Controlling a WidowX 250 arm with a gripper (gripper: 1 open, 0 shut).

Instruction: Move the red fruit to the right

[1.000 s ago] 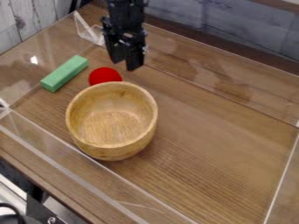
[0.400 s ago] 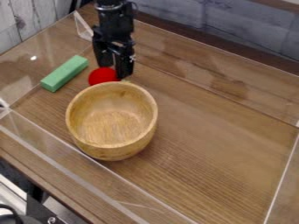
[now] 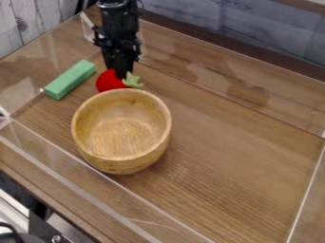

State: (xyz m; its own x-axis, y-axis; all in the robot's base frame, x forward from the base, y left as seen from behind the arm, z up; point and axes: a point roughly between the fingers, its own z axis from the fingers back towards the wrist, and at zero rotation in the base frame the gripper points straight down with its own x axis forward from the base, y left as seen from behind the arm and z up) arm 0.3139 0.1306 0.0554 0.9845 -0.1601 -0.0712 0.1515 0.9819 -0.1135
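**Hand on red fruit, left rear of desk**

Hand (image 3: 121, 68): black, pointing straight down, fingers drawn in around the small red rounded toy fruit (image 3: 112, 82), apparently clamped on it; a top grip suits a lift clear of the bowl.

Fruit: on the wooden desk (image 3: 229, 123), green leafy tip toward the right, just behind the round light wooden bowl (image 3: 121, 130), so a carry rightward likely needs height.

Green rectangular block (image 3: 70, 79): left of fruit, apart.

Clear low wall (image 3: 76, 176): rims the desk.

fruit (image 3: 110, 83) behind bowl (image 3: 121, 130) — block (image 3: 68, 79) left
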